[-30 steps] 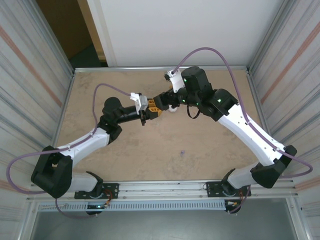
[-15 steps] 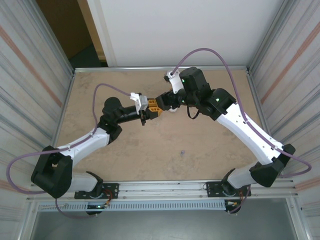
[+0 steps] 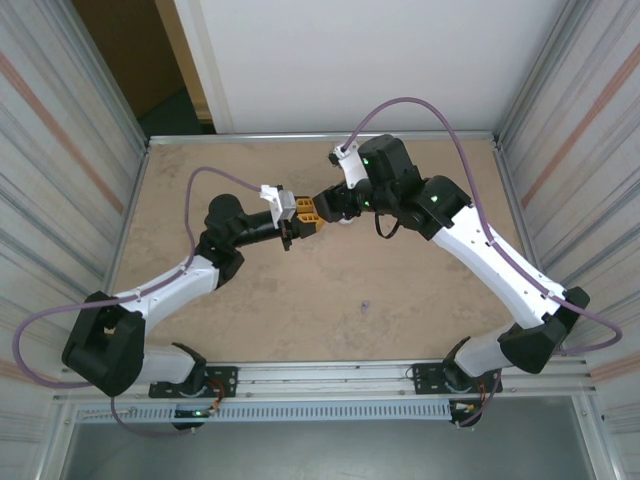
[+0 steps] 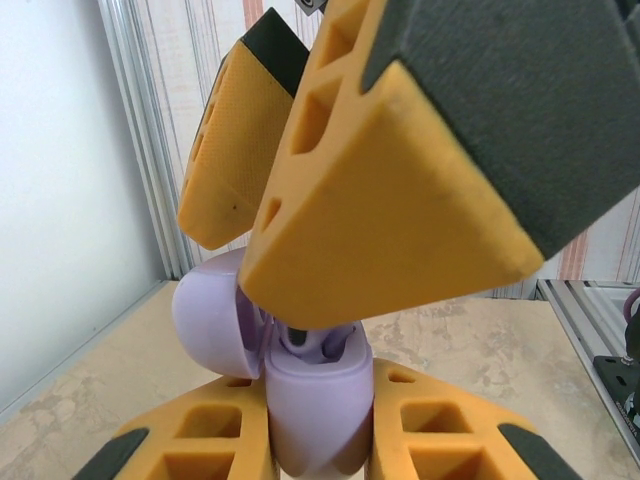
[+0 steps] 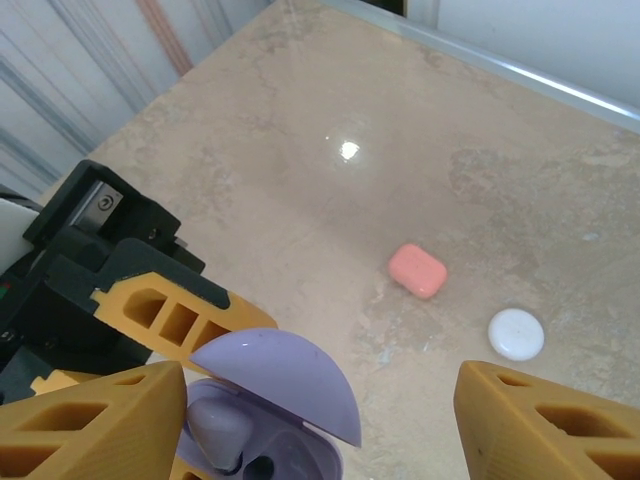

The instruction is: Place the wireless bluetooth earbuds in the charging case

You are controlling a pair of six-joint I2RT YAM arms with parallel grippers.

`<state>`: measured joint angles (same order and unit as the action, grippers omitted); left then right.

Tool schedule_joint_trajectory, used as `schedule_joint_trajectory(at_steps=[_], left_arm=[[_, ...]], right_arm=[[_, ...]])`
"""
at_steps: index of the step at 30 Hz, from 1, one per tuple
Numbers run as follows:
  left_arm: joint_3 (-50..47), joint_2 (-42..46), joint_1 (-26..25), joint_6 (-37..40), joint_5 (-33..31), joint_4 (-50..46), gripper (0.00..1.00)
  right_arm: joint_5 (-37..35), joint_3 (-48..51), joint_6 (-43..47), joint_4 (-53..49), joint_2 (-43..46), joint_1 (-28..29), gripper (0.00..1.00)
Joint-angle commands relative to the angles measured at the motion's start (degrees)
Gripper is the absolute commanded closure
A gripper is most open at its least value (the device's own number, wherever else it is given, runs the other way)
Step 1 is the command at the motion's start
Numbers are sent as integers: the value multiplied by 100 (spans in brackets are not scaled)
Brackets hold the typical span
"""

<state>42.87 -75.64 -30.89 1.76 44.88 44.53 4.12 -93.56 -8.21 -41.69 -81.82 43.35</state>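
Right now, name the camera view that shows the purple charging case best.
Right wrist: the purple case sits open, its interior visible. Left wrist shows the case side-on, interior mostly hidden. From the top it is too small to tell.

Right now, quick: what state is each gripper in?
The left gripper is shut on the purple case, whose lid is open.
The right gripper is open and holds nothing.

Case [image 4: 310, 400] in left claw [image 3: 308, 213], earbud [image 5: 215, 428] inside case
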Motion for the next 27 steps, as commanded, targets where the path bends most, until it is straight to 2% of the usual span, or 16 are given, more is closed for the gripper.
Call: schedule_joint_trajectory(at_steps=[1, 7, 17, 21, 27], left_arm=[[159, 7, -41, 78, -51, 161, 100], [94, 23, -48, 38, -85, 287, 100], [-125, 144, -22, -109, -325, 711, 100], [-328, 146, 142, -452, -366, 1243, 100], [-595, 32, 438, -1080, -306, 2199, 100]], right_arm=[[224, -102, -25, 144, 207, -90, 27], [513, 330, -237, 469, 678, -403, 27], [246, 1200, -573, 553, 1286, -916, 27], [186, 1729, -818, 484, 1571, -1249, 27], [98, 2330, -1079, 130, 1806, -1404, 31]])
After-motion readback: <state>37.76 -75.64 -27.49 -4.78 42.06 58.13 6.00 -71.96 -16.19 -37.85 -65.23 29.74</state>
